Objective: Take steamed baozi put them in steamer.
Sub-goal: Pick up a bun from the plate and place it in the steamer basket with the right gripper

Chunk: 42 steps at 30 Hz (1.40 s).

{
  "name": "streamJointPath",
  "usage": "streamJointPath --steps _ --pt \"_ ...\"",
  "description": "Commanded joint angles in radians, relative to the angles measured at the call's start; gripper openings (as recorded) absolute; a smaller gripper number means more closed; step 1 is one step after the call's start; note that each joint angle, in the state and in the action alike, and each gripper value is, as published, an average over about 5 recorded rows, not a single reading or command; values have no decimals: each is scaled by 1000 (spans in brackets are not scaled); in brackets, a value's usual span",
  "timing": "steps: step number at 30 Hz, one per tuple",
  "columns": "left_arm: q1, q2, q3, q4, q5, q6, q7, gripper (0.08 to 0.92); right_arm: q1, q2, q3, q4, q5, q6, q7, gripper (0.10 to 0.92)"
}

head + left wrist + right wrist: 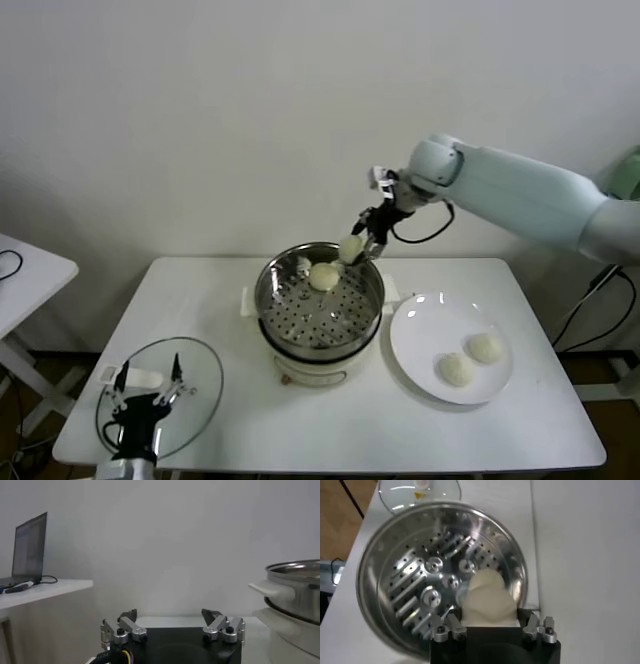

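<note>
Steel gleams from the steamer point(320, 305) at the middle of the white table point(330, 420) in the head view. One bun point(323, 276) already sits on its perforated tray near twelve o'clock. The right gripper point(358, 243) hangs over the rim at about one o'clock, pinching a second bun point(350, 248). Two more buns point(485, 347) point(456, 370) wait on the white plate point(415, 345) at three o'clock of the pot. The left gripper point(148, 392) is parked at eight o'clock, over the glass lid point(195, 375), holding nothing.

From the left wrist, that gripper point(170, 617) shows its fingers spread wide apart with only air between them; the pot's wall point(295, 587) stands well off to one side.

From the right wrist, the right gripper point(492, 622) clamps the bun point(487, 600) between its fingers, closed only as far as the dough allows, directly above the tray point(420, 580).

To do this well, I judge the arm should lower the bun to a bare patch of tray, apart from the first one, before releasing, so it neither drops nor rolls against its neighbour.
</note>
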Motion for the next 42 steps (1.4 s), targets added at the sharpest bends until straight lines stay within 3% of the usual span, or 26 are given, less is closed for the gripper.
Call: streamJointPath --steps 1,15,42 --pt "1 11 -1 -2 -5 -1 2 823 -68 153 -2 -4 13 -21 22 709" --pt "-9 23 2 12 -2 -1 4 823 -148 270 26 -134 -62 -13 21 704" --pt "-3 17 1 29 -4 -11 2 823 -173 273 29 -146 -124 1 9 704"
